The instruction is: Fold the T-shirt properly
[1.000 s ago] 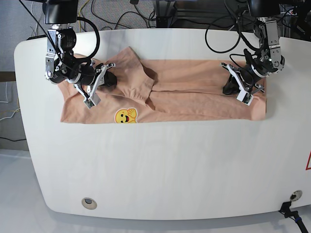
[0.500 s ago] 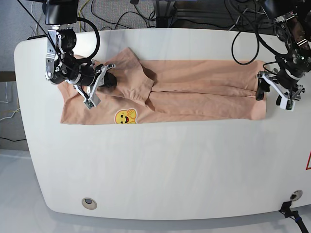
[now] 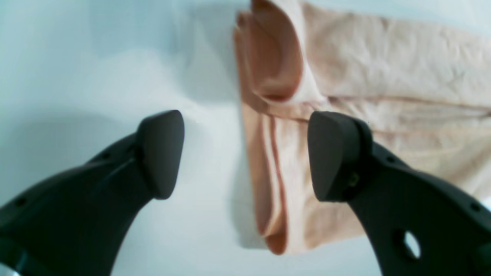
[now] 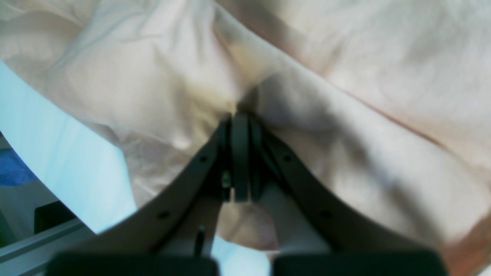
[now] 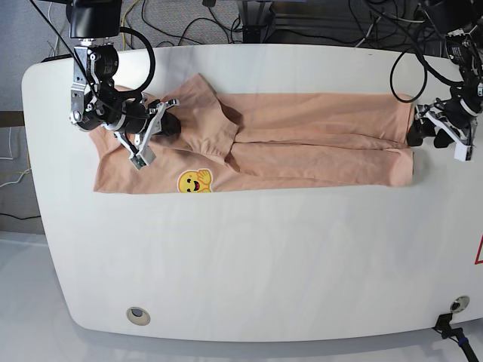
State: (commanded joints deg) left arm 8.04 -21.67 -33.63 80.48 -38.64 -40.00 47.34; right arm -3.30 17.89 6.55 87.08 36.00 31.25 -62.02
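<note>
The peach T-shirt (image 5: 302,139) lies as a long folded band across the far half of the white table (image 5: 249,264), its yellow smiley print (image 5: 195,180) near the front edge at the left. My right gripper (image 5: 170,124) rests on the shirt's left part and is shut on a pinch of the T-shirt (image 4: 345,126), which puckers at the right gripper (image 4: 239,119) tips. My left gripper (image 5: 417,134) is at the shirt's right end. In the left wrist view the left gripper (image 3: 245,153) is open, and the T-shirt's (image 3: 383,76) layered end edge lies between its fingers.
Black cables (image 5: 226,23) and equipment crowd the floor behind the table. The table runs on to the right past my left gripper. A round metal insert (image 5: 137,314) sits near the front left corner.
My left gripper has moved right, from on top of the shirt out to its right end. The right arm has stayed where it was.
</note>
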